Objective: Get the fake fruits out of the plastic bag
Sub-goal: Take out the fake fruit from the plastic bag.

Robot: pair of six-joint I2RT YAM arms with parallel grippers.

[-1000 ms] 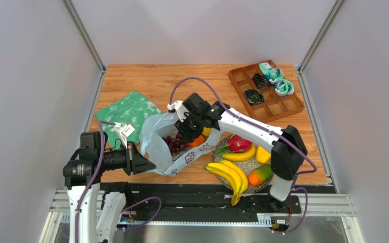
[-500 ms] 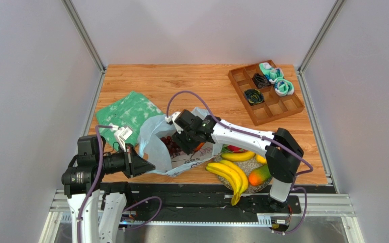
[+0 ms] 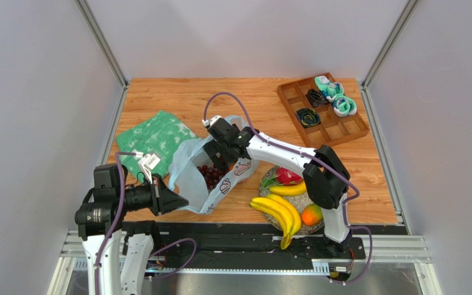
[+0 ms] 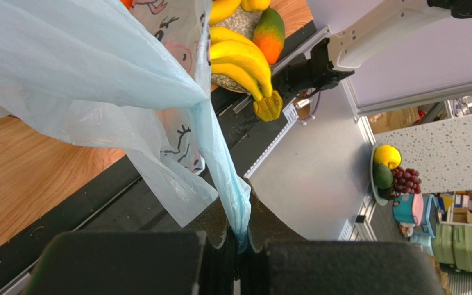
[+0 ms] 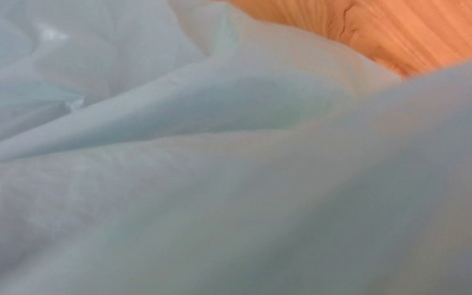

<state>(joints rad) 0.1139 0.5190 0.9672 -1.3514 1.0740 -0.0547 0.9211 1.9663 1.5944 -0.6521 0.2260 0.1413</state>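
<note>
The pale-blue plastic bag (image 3: 188, 175) lies open on the table, with dark purple grapes (image 3: 211, 175) showing inside its mouth. My left gripper (image 3: 180, 200) is shut on the bag's near edge; in the left wrist view the bunched plastic (image 4: 84, 74) runs down into the pinch of that gripper (image 4: 240, 203). My right gripper (image 3: 218, 161) reaches into the bag's mouth just above the grapes, and its jaws are hidden. The right wrist view shows mostly bag plastic (image 5: 158, 153), with the wooden table top in the upper right corner. Bananas (image 3: 278, 212), a dragon fruit (image 3: 289, 176) and a mango (image 3: 311, 215) lie on a plate (image 3: 300, 198) to the right.
A green patterned cloth (image 3: 155, 135) lies behind the bag on the left. A wooden divided tray (image 3: 337, 129) with rolled socks stands at the back right. The black base rail (image 3: 232, 230) runs along the near edge. Walls close in both sides.
My right arm has swung left and pushed its gripper deeper into the bag's mouth, and the bag's right side has shifted left with it. The left gripper holds still.
</note>
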